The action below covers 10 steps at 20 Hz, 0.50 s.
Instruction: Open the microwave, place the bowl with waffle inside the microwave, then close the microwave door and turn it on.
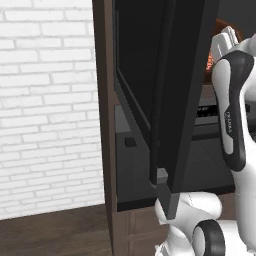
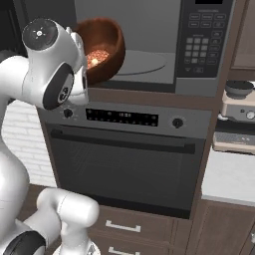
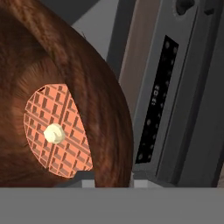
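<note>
jaws (image 3: 113,178) clamped on bowl (image 2: 102,47) rim | microwave door (image 1: 187,95) open | white brick wall (image 1: 47,100) | wooden floor (image 1: 55,232)

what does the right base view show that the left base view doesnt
Right base view alone: the microwave's keypad, its turntable in the open cavity, the oven with its long handle bar, and a grey appliance on the counter at right.

Left base view alone: the open microwave door seen nearly edge-on, and a white brick wall.

Both: the white arm and the brown bowl it carries, tilted at the cavity's mouth; a sliver of bowl in the left base view.
</note>
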### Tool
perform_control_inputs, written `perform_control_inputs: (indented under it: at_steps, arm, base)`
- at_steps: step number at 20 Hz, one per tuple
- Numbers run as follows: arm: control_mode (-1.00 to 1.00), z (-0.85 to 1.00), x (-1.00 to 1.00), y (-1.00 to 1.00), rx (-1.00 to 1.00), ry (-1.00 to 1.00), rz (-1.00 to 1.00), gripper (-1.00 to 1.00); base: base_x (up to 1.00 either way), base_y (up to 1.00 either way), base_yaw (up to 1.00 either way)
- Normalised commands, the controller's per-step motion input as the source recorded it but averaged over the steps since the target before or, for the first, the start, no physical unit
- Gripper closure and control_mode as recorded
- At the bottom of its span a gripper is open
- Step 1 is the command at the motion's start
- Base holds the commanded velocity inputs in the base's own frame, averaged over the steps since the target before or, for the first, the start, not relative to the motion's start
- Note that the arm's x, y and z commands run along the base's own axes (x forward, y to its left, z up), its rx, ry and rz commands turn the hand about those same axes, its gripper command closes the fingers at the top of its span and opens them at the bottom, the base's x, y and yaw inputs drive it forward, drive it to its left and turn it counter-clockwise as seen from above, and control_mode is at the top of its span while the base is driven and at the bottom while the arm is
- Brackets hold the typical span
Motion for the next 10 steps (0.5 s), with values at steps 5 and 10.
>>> perform_control_inputs:
  at_steps: [5, 10]
  arm:
    - [-1.0, 0.0, 0.54, -0.16, 0.1, 0.0, 0.04, 1.0]
    - [-1.0, 0.0, 0.6, 0.0, 0.01, 0.0, 0.0, 1.0]
  base:
    - [0.0, 0.0, 0.0]
    - [0.0, 0.0, 0.0]
